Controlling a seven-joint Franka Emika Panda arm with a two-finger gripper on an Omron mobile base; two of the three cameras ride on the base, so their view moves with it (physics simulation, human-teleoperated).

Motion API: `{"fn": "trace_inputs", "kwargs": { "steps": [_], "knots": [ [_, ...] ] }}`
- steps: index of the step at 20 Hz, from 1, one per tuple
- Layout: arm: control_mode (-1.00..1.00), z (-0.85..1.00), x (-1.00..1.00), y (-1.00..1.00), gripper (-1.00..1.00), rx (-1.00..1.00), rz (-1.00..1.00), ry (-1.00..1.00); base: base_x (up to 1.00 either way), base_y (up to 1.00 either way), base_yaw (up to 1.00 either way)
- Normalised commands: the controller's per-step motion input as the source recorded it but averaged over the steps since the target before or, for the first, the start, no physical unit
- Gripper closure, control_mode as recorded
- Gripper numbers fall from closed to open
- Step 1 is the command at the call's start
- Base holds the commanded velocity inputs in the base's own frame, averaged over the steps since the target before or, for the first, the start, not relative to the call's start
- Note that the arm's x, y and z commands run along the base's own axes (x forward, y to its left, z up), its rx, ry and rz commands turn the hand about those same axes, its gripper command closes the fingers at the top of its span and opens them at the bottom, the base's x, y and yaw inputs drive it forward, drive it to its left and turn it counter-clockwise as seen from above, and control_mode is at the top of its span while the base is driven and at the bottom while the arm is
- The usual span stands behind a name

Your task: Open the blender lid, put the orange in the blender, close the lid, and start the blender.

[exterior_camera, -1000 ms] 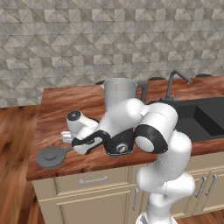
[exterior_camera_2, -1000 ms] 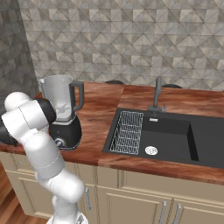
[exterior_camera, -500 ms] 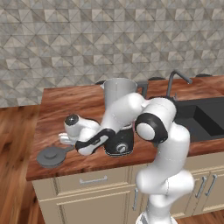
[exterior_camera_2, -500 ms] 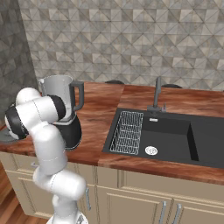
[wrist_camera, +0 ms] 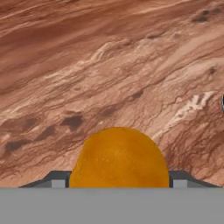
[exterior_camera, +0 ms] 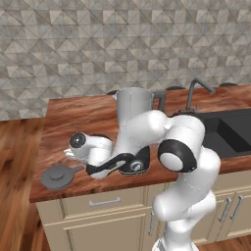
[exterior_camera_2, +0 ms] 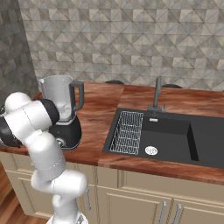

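Observation:
The blender [exterior_camera: 134,113] stands on the wooden counter, its clear jar open at the top, on a black base [exterior_camera_2: 65,131] with a silver dial [exterior_camera: 135,167]. Left of it, near the counter's front edge, the dark grey blender lid [exterior_camera: 58,175] lies flat. My gripper [exterior_camera: 70,155] hangs low over the counter just beyond the lid. In the hand view the orange [wrist_camera: 118,157] rests on the wood between the two fingertips [wrist_camera: 59,179]. The gripper [wrist_camera: 118,181] is closed, one finger on each side of the fruit.
A black sink [exterior_camera_2: 170,135] with a wire rack [exterior_camera_2: 129,131] and a faucet [exterior_camera_2: 156,94] takes up the counter right of the blender. My own forearm crosses in front of the blender base [exterior_camera: 142,132]. The counter ends just left of the lid.
The hand has swung left and come down toward the counter beside the lid. Blender and lid have stayed put.

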Motion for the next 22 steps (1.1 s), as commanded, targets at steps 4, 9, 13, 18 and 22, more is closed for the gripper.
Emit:
{"fn": "trace_inputs", "kwargs": {
  "steps": [4,9,13,18,22],
  "knots": [
    [-1.0,1.0,-0.34,-0.34,1.0,0.1,0.0,-0.14,0.0,0.0,0.0],
    [-1.0,1.0,-0.2,-0.12,1.0,0.09,-0.02,-0.12,0.0,0.0,0.0],
    [-1.0,1.0,-0.06,0.0,1.0,0.04,-0.05,-0.08,0.0,0.0,0.0],
    [-1.0,1.0,-0.07,0.0,1.0,0.02,-0.06,-0.07,0.0,0.0,0.0],
    [-1.0,1.0,-0.12,0.0,1.0,0.01,-0.06,-0.05,0.0,0.0,0.0]
  ]
}}
